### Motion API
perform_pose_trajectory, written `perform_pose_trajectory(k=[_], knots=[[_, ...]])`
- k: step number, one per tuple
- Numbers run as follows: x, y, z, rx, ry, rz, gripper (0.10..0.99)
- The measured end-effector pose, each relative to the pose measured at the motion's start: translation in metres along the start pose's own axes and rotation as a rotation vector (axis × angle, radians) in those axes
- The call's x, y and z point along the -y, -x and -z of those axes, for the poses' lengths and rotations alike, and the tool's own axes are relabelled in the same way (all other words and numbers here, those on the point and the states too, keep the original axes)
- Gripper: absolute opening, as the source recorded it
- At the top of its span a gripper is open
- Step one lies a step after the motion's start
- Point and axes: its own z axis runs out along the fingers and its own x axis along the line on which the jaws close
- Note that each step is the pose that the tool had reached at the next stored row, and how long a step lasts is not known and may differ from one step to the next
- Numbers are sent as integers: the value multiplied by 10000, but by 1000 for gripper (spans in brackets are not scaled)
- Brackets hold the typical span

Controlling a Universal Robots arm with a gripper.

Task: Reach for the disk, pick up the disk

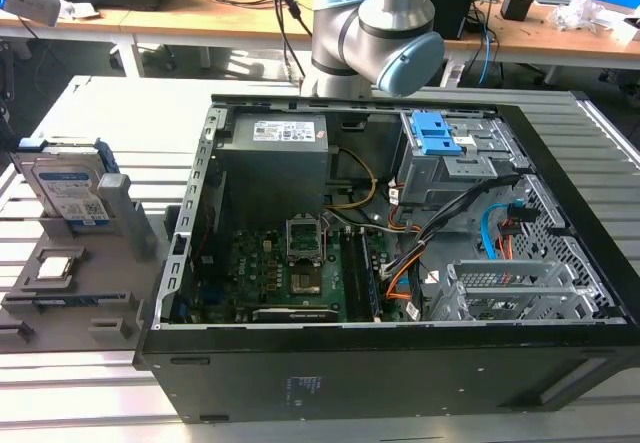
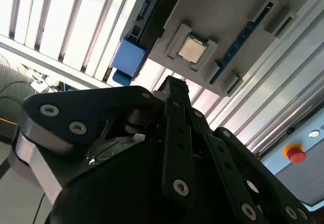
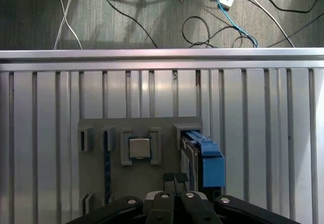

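One disk [image 1: 66, 188] stands in the grey holder [image 1: 110, 285]; pincer [image 3: 175, 177] closed, empty, above it

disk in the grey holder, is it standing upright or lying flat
Upright. In the exterior view the disk stands on edge in a slot of the grey holder, its label facing sideways rather than up.

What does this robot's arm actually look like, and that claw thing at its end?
The arm is a smooth silver-grey tube with rounded joints, one closed by a pale blue cap. The gripper is matte black in both wrist views, built of flat linked bars pinned with round silver screws.
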Motion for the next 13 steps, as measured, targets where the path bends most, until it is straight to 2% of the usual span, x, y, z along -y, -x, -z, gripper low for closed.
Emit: perform_pose_trajectory(k=[2,5,6,10,12,13], knots=[[0,0,0,0,0,8,106],[0,0,0,-1,0,24,294],[0,0,0,-1,0,27,294],[0,0,0,-1,0,39,537],[0,0,0,-2,1,46,537],[0,0,0,-2,0,48,600]])
